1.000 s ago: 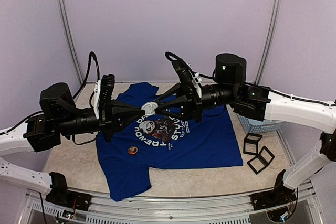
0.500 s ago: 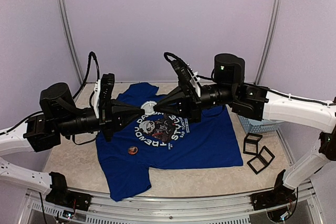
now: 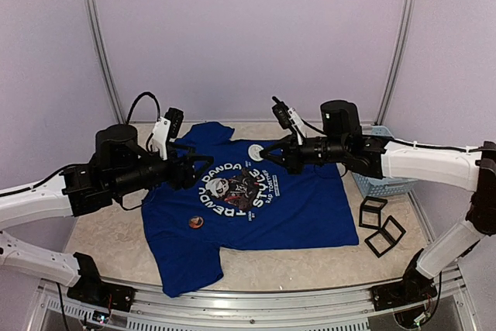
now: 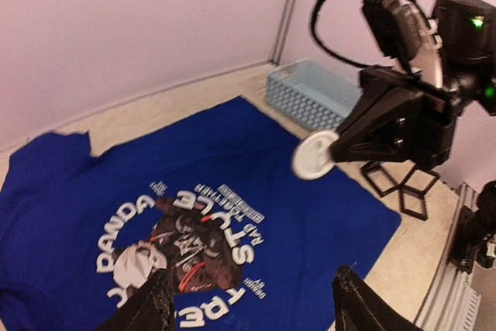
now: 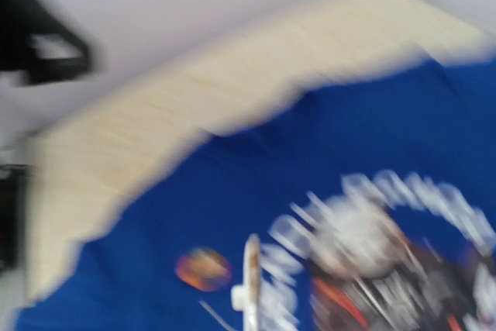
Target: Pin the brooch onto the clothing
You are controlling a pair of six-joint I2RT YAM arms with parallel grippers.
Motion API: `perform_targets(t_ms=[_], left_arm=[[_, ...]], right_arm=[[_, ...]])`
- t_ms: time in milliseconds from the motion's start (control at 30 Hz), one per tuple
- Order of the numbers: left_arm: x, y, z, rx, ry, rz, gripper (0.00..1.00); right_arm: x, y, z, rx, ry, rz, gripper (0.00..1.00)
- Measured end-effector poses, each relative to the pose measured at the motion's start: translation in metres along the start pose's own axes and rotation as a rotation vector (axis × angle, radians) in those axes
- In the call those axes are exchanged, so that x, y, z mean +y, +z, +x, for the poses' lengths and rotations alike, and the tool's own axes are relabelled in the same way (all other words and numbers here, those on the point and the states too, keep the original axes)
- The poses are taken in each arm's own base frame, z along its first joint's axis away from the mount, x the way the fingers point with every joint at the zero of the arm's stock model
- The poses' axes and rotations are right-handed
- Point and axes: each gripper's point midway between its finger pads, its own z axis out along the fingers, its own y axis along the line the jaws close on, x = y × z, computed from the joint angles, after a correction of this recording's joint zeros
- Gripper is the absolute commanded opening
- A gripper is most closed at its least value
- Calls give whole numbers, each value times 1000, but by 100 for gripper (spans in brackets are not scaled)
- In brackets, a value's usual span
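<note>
Spread flat on the tabletop (image 3: 310, 265), print upward: the shirt (image 3: 310, 207). Over it, the left claw (image 4: 252, 292) wide open and empty, only finger ends visible in its own view. Closed on a white round brooch (image 3: 256, 151) in the air, the right claw (image 3: 266, 157); own view blurred, brooch edge-on. Lying on shirt, small orange badge (image 3: 196, 222).

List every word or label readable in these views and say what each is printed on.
"PANDA": white letters arcing round the print on the T-shirt.
"STYLE": same print, upside down in the left wrist view.
"TRE...": same print, rest cut off there.
Small lines beside "STYLE": too small to read.
On the white disc and orange badge: no legible text.
</note>
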Motion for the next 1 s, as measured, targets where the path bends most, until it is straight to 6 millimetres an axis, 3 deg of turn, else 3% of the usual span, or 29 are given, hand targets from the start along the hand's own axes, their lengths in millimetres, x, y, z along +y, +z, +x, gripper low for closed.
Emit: perform_targets(t_ms=[67, 133, 200, 300, 400, 600, 733, 833, 933, 1000], left_arm=[[32, 13, 33, 97, -82, -114, 53], [63, 22, 87, 245, -150, -233, 50], [79, 21, 146, 398, -189, -310, 48], [89, 1, 211, 577, -222, -374, 48], [94, -19, 243, 670, -266, -426, 49], [97, -42, 274, 716, -360, -485, 47], [95, -44, 274, 692, -401, -489, 47], [88, -48, 273, 702, -387, -474, 53], [73, -40, 254, 670, -308, -414, 58], [57, -16, 218, 570, -247, -327, 57]], right_arm=[[-37, 1, 30, 54, 85, 108, 0], [-64, 5, 69, 127, 174, 194, 0], [-79, 5, 107, 193, 251, 249, 0], [-91, -3, 164, 284, 362, 318, 0], [-97, -13, 195, 328, 435, 373, 0], [-117, -38, 229, 327, 555, 507, 0], [-120, -52, 230, 297, 590, 550, 0], [-122, -61, 227, 286, 598, 572, 0], [-125, -63, 219, 291, 580, 579, 0], [-126, -58, 203, 278, 543, 557, 0]])
